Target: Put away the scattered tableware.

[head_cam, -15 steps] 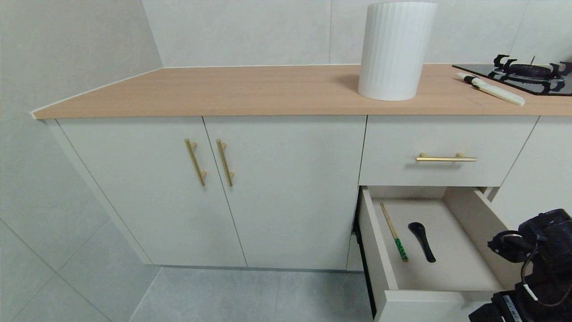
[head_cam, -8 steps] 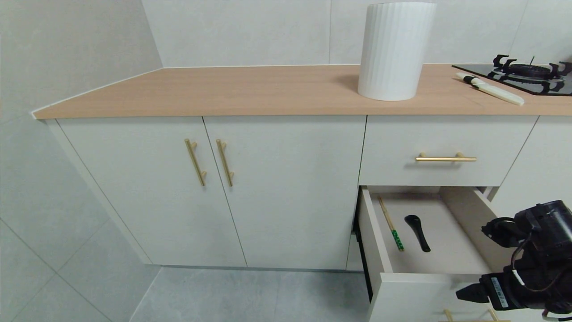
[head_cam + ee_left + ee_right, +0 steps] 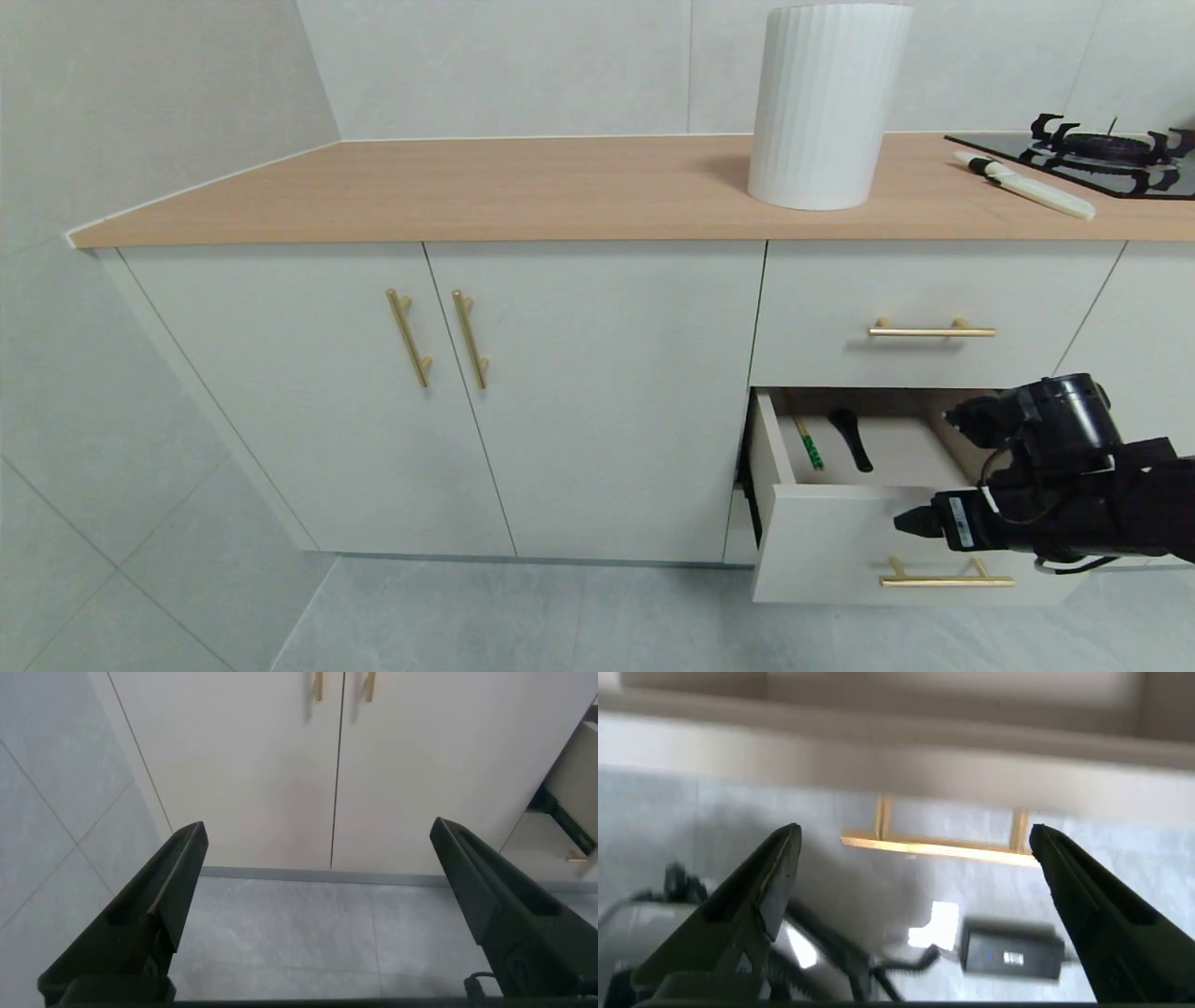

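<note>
Lower white drawer [image 3: 822,541] stands part open. Inside it lie a pair of wooden chopsticks with green ends [image 3: 808,451] and, just beside them, a black spoon [image 3: 850,439]; both count as stowed. Right gripper [image 3: 913,840] sits at the drawer front, jaws spread wide and empty, with the drawer's brass bar handle [image 3: 938,847] framed between them; contact cannot be told. Left gripper [image 3: 318,826] is well apart from the drawer, jaws wide open, holding nothing. Above the drawer, on the wooden tabletop [image 3: 467,187], a long white utensil with a black band [image 3: 1027,185] lies out. Judgement: shutting the drawer is the step in hand; that utensil may remain to stow
</note>
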### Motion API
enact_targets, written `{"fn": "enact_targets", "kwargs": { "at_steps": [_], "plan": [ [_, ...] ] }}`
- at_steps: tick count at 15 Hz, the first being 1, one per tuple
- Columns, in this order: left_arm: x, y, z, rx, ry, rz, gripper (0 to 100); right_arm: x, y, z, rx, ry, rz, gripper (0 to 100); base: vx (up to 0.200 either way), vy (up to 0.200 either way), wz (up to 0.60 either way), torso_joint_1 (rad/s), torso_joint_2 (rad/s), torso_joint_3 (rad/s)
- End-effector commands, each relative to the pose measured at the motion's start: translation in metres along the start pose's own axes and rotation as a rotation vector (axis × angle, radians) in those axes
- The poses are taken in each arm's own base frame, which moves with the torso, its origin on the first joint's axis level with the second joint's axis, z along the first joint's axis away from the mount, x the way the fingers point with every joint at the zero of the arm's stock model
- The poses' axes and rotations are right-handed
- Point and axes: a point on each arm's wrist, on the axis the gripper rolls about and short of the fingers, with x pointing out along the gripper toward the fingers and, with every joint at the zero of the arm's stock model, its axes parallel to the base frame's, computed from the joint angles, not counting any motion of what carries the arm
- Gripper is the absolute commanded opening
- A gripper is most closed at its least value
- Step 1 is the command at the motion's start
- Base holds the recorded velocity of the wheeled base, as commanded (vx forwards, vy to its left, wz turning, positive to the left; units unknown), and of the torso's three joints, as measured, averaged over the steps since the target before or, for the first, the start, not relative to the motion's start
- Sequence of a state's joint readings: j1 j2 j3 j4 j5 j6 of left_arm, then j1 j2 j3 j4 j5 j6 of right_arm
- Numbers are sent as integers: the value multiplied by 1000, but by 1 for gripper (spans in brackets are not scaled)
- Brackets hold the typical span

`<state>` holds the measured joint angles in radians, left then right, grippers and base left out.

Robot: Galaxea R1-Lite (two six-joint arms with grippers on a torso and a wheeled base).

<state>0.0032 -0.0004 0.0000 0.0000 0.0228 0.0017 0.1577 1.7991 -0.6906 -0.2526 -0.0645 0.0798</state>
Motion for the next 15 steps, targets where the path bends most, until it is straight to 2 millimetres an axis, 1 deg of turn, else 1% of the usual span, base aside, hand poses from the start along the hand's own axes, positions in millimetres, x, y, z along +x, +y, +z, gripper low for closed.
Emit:
{"fn": "enact_targets", "kwargs": {
  "at_steps": [1,3,5,6,10,11,13,15],
  "plan": [
    [0,0,0,0,0,0,100,27,0,13,5,3,-11,100,0,0,0,0,0,0],
    [0,0,0,0,0,0,100,44,0,23,11,-26,-29,100,0,0,0,0,0,0],
    [0,0,0,0,0,0,100,55,-1,28,19,-53,-46,100,0,0,0,0,0,0],
    [0,0,0,0,0,0,100,64,-4,31,35,-103,-56,100,0,0,0,0,0,0],
    [0,0,0,0,0,0,100,85,-12,33,66,-200,-129,100,0,0,0,0,0,0],
    [0,0,0,0,0,2,100,97,-12,31,69,-225,-138,100,0,0,0,0,0,0],
    [0,0,0,0,0,0,100,111,-11,30,84,-290,-178,100,0,0,0,0,0,0],
    [0,0,0,0,0,0,100,125,-11,31,122,-393,-217,100,0,0,0,0,0,0]
  ]
}}
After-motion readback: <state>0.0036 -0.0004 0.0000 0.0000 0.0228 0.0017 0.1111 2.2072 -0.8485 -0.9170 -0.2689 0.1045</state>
